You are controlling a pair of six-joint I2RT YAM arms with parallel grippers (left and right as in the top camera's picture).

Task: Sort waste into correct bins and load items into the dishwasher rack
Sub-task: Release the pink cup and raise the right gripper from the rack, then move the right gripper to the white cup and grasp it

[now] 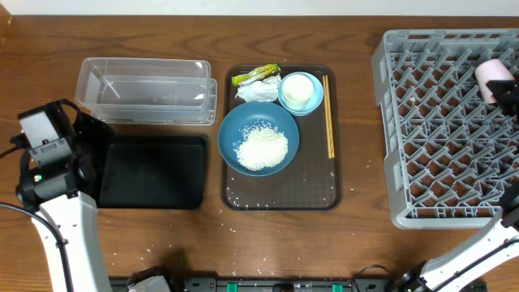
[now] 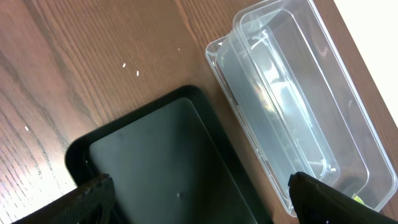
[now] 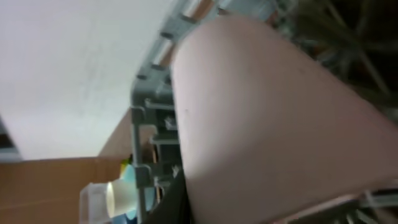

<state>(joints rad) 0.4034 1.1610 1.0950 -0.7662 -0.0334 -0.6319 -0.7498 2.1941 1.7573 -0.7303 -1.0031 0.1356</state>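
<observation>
One item at the dishwasher rack [image 1: 438, 122]: pink cup [image 1: 491, 75], far right of the overhead frame near the top, tilted above the lattice and hard against the right gripper [image 1: 503, 89]. Fills about half the right wrist view, with grid ribs just behind it. Cannot tell whether clamped or being let go; no fingertips visible in either view.

Step in hand, by judgement: seating the cup in the rack. To do well:
- Lower until resting in a cell of the grid before parting the jaws.
- Set down at an angle unlikely to roll.
- Open only enough to free the wall.
- Lift straight up, clear of the ribs, before swinging left.

Left gripper [image 2: 205, 196]: wide open, empty, hovering over the black tray [image 1: 154, 174] at left of the overhead frame, clear tub [image 1: 146, 89] just above it. Leave parked.

Left to handle at centre, on the brown tray [image 1: 316, 186]:
- dark-blue bowl [image 1: 243, 122] with rice [image 1: 261, 148]
- white cup [image 1: 298, 89] nested in light-blue bowl [image 1: 316, 101]
- chopsticks [image 1: 328, 118] along the right edge
- wrapper [image 1: 255, 75] and tissue [image 1: 258, 91] at the top
</observation>
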